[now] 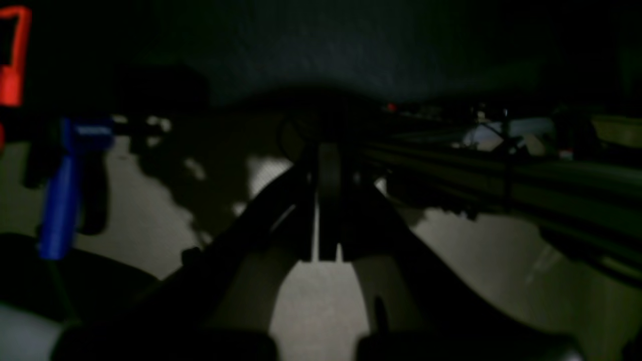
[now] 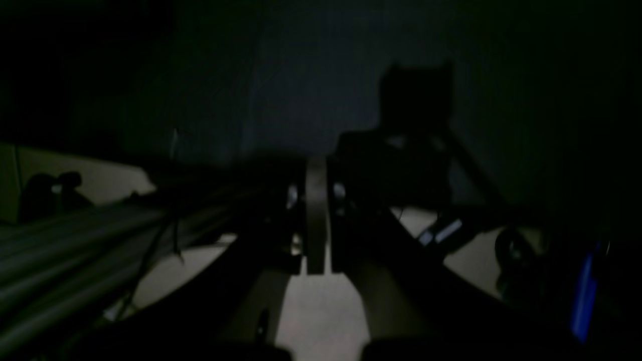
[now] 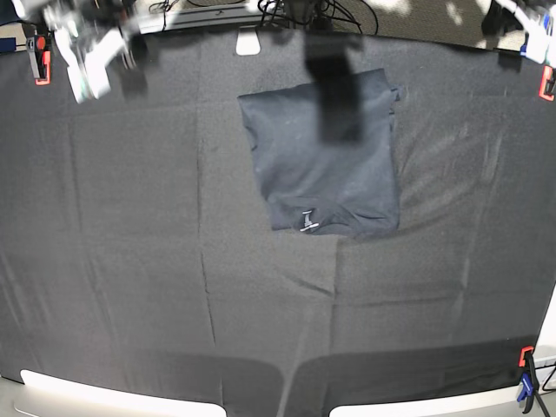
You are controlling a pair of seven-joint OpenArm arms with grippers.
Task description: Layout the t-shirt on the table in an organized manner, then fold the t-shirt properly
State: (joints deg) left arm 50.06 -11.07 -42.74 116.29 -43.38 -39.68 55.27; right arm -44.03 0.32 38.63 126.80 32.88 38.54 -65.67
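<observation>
— Around the t-shirt [image 3: 323,165]?
— Folded into a rough rectangle, lying on the table [image 3: 130,261] toward the far middle, small white tag mark [image 3: 308,224] near its near edge. Crossed by a dark blurred band, either arm or shadow, running from the far edge onto the upper part of the fabric; cannot tell which.
— At the corners?
— Red clamp [image 3: 39,61] at far left, another red clamp [image 3: 546,83] at far right, a red and blue clamp [image 3: 526,382] at near right. Pale patch [image 3: 248,42] at the far edge, just beyond the shirt. Blurred white arm parts [image 3: 91,56] at far left, well apart from the shirt.
— Any writing?
— None legible; tag mark too small to read.
— Claws?
— Left gripper [image 1: 321,200] pressed together, fingers meeting in a narrow line, nothing seen between them; blue clamp handle [image 1: 62,195] and a red one [image 1: 12,60] to its side, pale floor beyond. Right gripper [image 2: 316,220] likewise closed, nothing seen held, very dark view, blue handle [image 2: 584,296] at the edge. Dark cloth overhead in both wrist views.
</observation>
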